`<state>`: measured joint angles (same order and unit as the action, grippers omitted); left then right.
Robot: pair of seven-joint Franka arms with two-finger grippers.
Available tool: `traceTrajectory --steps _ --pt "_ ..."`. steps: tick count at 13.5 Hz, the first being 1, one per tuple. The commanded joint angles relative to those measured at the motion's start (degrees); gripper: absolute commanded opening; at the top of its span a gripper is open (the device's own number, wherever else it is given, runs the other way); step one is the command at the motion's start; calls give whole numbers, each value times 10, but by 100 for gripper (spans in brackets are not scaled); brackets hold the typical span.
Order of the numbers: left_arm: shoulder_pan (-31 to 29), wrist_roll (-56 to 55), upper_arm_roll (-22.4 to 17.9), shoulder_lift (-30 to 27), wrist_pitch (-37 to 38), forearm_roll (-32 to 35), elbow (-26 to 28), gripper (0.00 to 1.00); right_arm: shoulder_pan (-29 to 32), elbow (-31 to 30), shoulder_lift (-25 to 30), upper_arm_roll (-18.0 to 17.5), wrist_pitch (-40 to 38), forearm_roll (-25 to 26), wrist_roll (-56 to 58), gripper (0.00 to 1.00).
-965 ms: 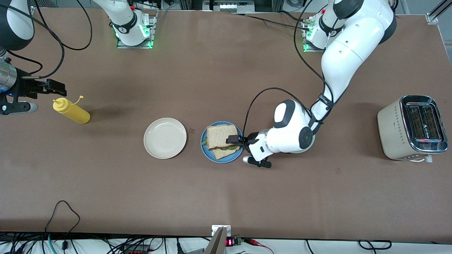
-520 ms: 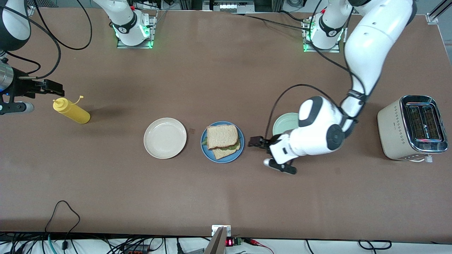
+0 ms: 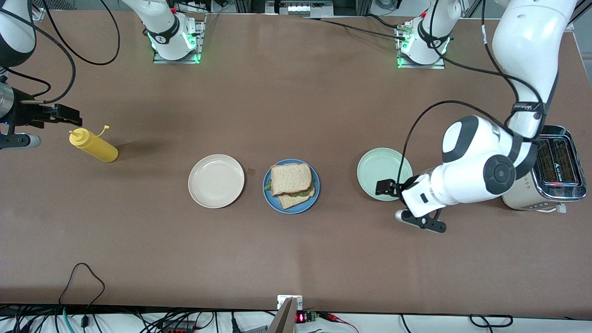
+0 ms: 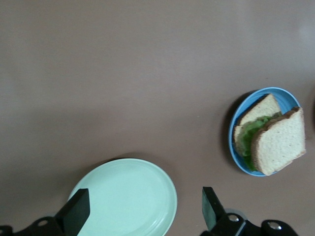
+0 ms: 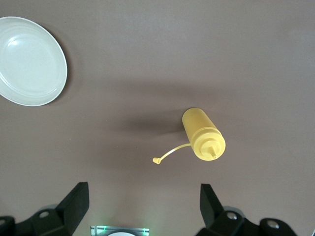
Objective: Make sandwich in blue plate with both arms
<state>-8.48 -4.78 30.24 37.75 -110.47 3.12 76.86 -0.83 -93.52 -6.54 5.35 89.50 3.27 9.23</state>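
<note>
The sandwich (image 3: 290, 184), two tan bread slices with green lettuce between them, lies on the blue plate (image 3: 273, 198) in the middle of the table. The left wrist view shows the sandwich (image 4: 275, 142) and blue plate (image 4: 244, 109) well away from the fingers. My left gripper (image 3: 383, 188) hangs open and empty over the edge of a pale mint-green plate (image 3: 379, 169), toward the left arm's end. Between its fingers (image 4: 78, 212) shows that mint plate (image 4: 123, 196). My right gripper (image 3: 71, 115) is open and empty beside a yellow squeeze bottle (image 3: 95, 145), at the right arm's end of the table.
A cream plate (image 3: 216, 181) sits beside the blue plate, toward the right arm's end. A toaster (image 3: 541, 166) stands at the left arm's end, close to the left arm's elbow. The yellow bottle (image 5: 203, 132) stands upright, its cap dangling.
The left arm has pulled back from the sandwich toward its own end of the table, uncovering the mint plate; its gripper stayed open. The right gripper drifted slightly outward.
</note>
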Motion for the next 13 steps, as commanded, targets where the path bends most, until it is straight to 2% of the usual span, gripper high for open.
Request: traceTrajectory --steps 1,3,6,9,13 --pt "7 6 -76 -69 31 11 23 100 9 2 4 -8 -4 -9 -5 100" --pt "29 7 -151 -118 73 4 26 100 9 2 4 -8 -1 -9 -5 100" --pt "30 22 -201 -183 122 5 56 100 9 2 4 -8 -2 -9 -5 100" --pt "74 56 -279 -228 123 4 71 100 9 2 4 -8 0 -9 -5 100" --pt "55 55 -273 -266 179 3 72 100 4 3 4 -10 -2 -44 -35 100"
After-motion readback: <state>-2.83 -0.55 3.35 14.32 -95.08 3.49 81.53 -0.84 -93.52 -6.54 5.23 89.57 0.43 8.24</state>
